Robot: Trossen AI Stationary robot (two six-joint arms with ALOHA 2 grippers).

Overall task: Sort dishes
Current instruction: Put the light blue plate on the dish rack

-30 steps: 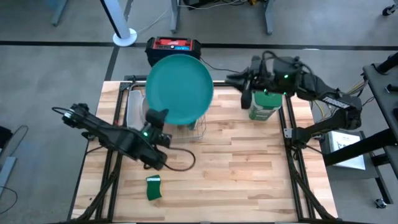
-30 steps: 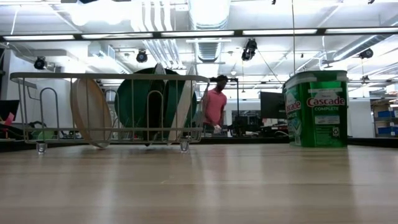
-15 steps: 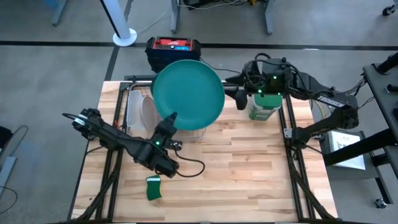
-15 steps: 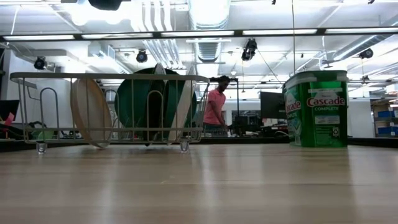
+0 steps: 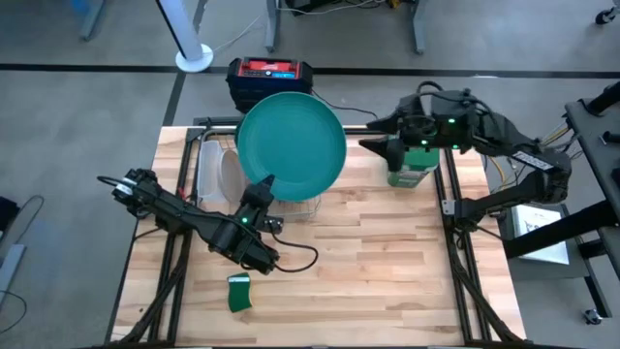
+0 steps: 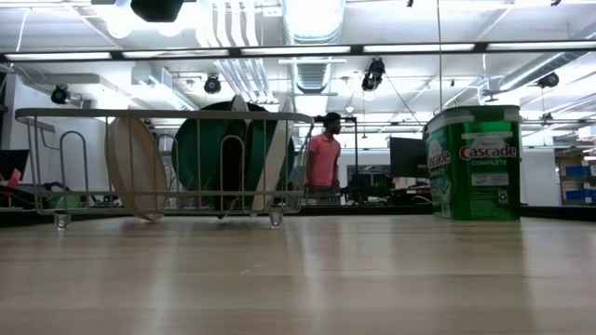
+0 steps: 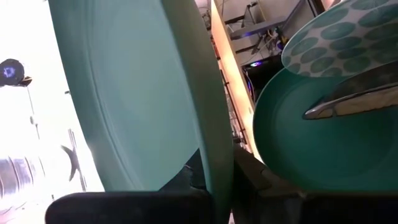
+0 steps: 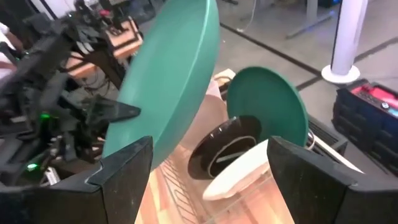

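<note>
A teal plate is hanging in the air above the rack, its lower rim pinched in the left claw. The right claw is hovering just beside its far edge, fingers spread wide, above the wooden surface.

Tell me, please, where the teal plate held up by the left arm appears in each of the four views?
High view: teal plate upper centre, over the dish rack.
Low view: not in it.
Left wrist view: plate fills the left, edge-on.
Right wrist view: plate tilted, left of centre.
Shared landmark: the dark green plate racked behind.
</note>
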